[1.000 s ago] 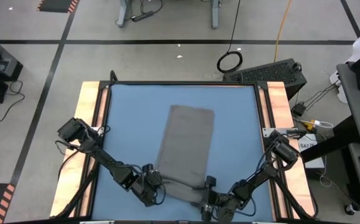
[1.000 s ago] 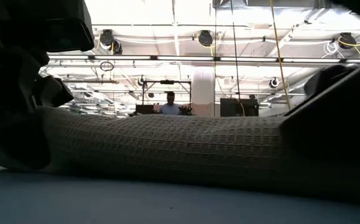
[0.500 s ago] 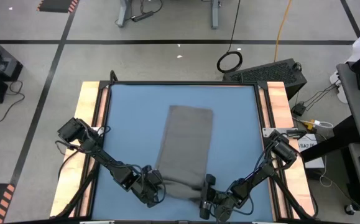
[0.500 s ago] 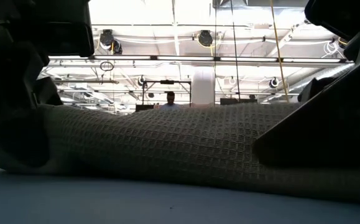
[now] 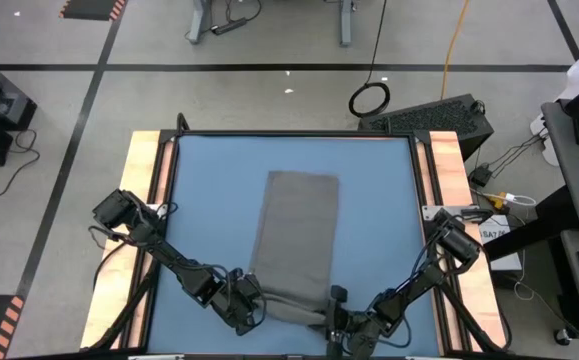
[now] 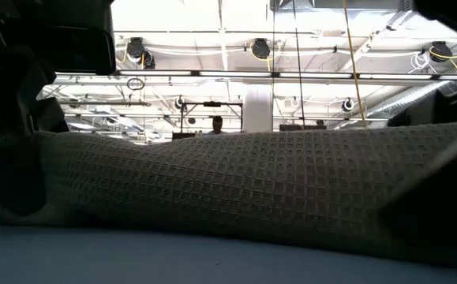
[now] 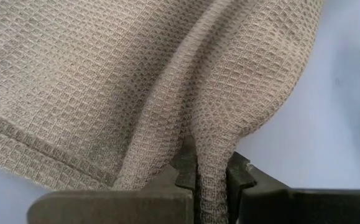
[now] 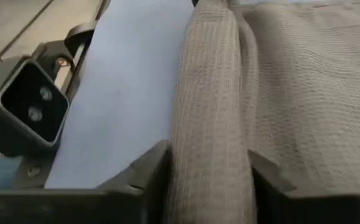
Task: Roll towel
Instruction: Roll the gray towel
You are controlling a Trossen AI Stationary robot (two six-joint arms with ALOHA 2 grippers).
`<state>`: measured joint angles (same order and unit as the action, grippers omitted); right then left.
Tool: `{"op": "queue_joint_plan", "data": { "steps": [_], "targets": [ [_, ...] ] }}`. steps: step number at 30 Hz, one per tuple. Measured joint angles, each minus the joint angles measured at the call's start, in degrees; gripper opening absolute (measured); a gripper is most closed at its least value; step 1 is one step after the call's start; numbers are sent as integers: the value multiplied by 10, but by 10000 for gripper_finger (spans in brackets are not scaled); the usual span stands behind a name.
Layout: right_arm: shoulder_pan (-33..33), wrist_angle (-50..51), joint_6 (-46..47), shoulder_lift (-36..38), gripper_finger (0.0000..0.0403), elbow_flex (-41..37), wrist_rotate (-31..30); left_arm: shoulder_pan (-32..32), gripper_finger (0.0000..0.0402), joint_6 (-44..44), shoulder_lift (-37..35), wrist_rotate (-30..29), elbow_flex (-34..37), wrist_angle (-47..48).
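Nearest the table's front edge, at about 6 o'clock on the blue tabletop (image 5: 379,210): both grippers sit at the two ends of the towel's near hem. Left gripper (image 5: 245,305) at roughly 7 o'clock, fingers (image 7: 186,180) pinched together on a fold of the towel (image 5: 294,235); no change in it over the last second. Right gripper (image 5: 337,312) at roughly 5 o'clock; a second ago its fingers stood wide beside the cloth, now they have come in on either side of the rolled-up near edge (image 8: 211,124), the bundle filling the gap. Whether the squeeze is finished cannot be told.

Judgement: with both ends taken, the first turn of the roll looks ready to be carried toward 12 o'clock.

Farther out, the rest of the towel lies flat, running from centre toward 12 o'clock.

No containers on the table.
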<state>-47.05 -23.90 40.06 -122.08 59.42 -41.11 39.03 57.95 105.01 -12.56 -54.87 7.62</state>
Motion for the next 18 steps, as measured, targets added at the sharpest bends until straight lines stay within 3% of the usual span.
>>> {"op": "queue_joint_plan", "data": {
  "steps": [6, 9, 13, 18],
  "targets": [
    [-6, 2, 1, 0, 273, 0, -51, 0, 27, 0, 0, 0, 0, 0],
    [-2, 5, 13, -3, 300, 0, -51, 0, 27, 0, 0, -3, 0, -2],
    [0, 5, 38, -17, 276, 0, -56, 0, 27, 1, 0, -7, 0, -11],
    [-1, -3, 58, -21, 180, 0, -56, 0, 28, -14, 0, -19, 0, -9]
  ]
}}
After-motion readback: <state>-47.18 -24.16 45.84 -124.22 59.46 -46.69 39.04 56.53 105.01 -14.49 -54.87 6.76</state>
